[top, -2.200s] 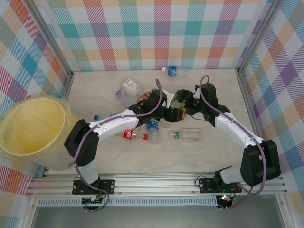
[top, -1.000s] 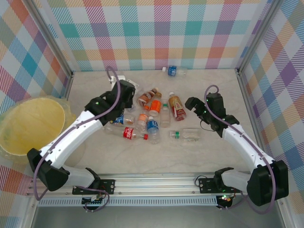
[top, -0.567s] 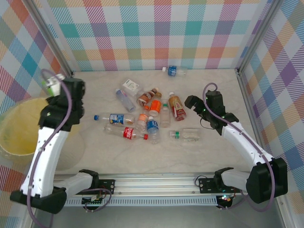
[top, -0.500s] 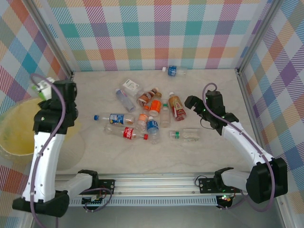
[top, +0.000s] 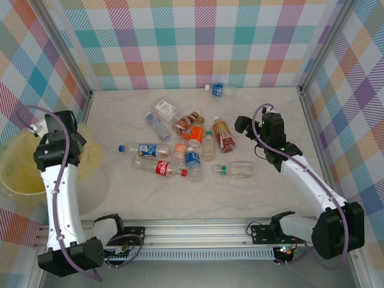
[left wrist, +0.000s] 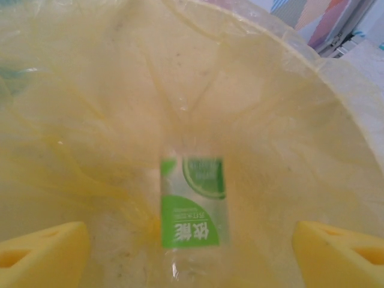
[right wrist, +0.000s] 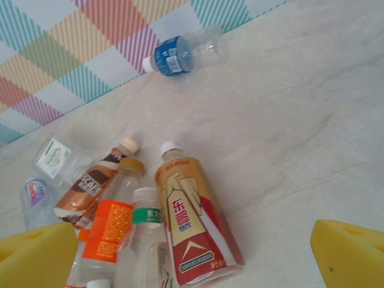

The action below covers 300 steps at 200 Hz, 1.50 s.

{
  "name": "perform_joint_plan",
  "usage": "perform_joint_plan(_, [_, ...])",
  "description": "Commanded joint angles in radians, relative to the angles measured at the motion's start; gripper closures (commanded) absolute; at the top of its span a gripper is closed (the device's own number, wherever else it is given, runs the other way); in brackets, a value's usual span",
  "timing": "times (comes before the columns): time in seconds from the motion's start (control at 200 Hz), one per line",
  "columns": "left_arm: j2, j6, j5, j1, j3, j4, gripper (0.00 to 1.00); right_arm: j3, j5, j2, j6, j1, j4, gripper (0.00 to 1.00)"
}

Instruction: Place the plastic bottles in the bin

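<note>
Top view: L arm reaches out left, L claw (top: 39,132) over the bin (top: 84,163), which sits at the left edge of the table (top: 270,198). Can't read the claw's state from up here. R claw (top: 242,125) hangs over the table right of centre, just right of the bottle pile (top: 186,147), fingers apart, holding nothing. Pile is mid-table, approx a dozen bottles lying flat, all outside the bin. That incl. a red-label bottle (top: 165,170) on the near side and a clear bottle (top: 239,171) to its right. A blue-label bottle (top: 219,90) lies alone by the far wall (top: 204,42).

L wrist view: L pads (left wrist: 42,255) sit at the bottom corners, far apart, so the claw is wide and grips nothing. Below, inside the bin, is a green-label bottle (left wrist: 193,207). It's blurred, so can't tell if it's resting on the bottom or in the air.

R wrist view: R pads (right wrist: 348,255) at the bottom corners, wide, empty. On the table ahead is a gold-red bottle (right wrist: 195,225), white cap pointing far. Just left of it is a green-band bottle (right wrist: 149,240), then an orange-label bottle (right wrist: 108,231) and a brown-label bottle (right wrist: 90,186) side by side. Blue-label bottle is far off, next to the wall.
</note>
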Motion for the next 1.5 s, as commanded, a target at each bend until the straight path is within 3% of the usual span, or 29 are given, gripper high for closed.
perform_joint_plan(0.0, [-0.003,-0.012,0.048,0.006,0.013,-0.043,0.06,0.034,0.102,0.001,-0.020,-0.005,-0.057,0.00])
perform_joint_plan(0.195, [-0.010,-0.018,0.070,0.007,0.046,-0.051,0.02,0.078,0.069,0.021,-0.101,-0.004,-0.121,0.00])
perform_joint_plan(0.42, [-0.016,-0.019,0.184,0.006,0.154,-0.082,0.00,0.132,0.180,0.062,-0.041,-0.006,-0.229,0.00])
perform_joint_plan(0.575, [-0.042,-0.033,0.286,0.006,0.224,-0.086,0.00,0.107,-0.049,0.038,-0.268,-0.004,-0.117,0.00])
perform_joint_plan(0.78, [-0.062,-0.082,0.491,-0.031,0.256,-0.056,0.00,0.143,-0.092,0.066,-0.339,-0.007,-0.168,0.00])
perform_joint_plan(0.955, [-0.039,-0.155,0.481,-0.213,0.281,-0.021,0.00,0.144,-0.151,0.052,-0.333,-0.023,-0.205,0.00])
perform_joint_plan(1.045, [-0.006,-0.185,0.377,-0.377,0.292,-0.003,0.00,0.119,-0.269,0.028,-0.327,-0.048,-0.169,0.00])
perform_joint_plan(1.315, [0.214,-0.294,0.127,-0.810,0.304,0.069,0.00,0.185,-0.208,0.051,-0.295,-0.056,-0.255,0.00])
perform_joint_plan(1.39, [0.270,-0.333,0.099,-0.868,0.284,0.106,0.00,0.174,-0.221,0.047,-0.288,-0.060,-0.240,0.00])
perform_joint_plan(1.495, [0.315,-0.391,0.121,-0.883,0.233,0.163,0.00,0.151,-0.222,0.041,-0.260,-0.066,-0.208,0.00])
